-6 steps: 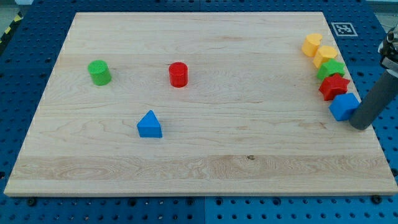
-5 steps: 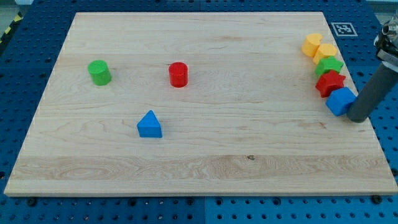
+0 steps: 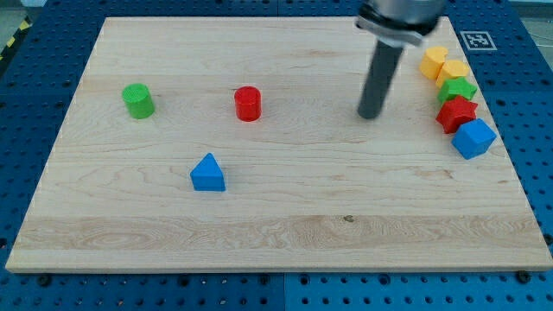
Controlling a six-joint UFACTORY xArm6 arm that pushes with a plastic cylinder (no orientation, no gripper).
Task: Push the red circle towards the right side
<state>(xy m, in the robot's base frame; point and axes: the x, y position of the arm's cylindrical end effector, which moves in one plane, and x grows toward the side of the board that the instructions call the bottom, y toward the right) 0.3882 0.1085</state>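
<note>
Eight blocks on the board [image 3: 285, 233]: red circle [image 3: 248, 103] left of centre toward the far side, green circle [image 3: 137, 100] further left, blue triangle [image 3: 207, 173] nearer, and a right-edge column of two yellow blocks [image 3: 442, 67], green star [image 3: 458, 90], red star [image 3: 457, 113] and blue block [image 3: 473, 138]. No fingers are fitted, so nothing is grasped; my tip [image 3: 370, 114] stands right of the red circle, well apart, between it and the column. Risks, as judged: from this side a direct approach would drive the circle left, so the tip must round to its left flank; an off-centre contact could let it roll off line, and an overlong push could knock it into the column.
</note>
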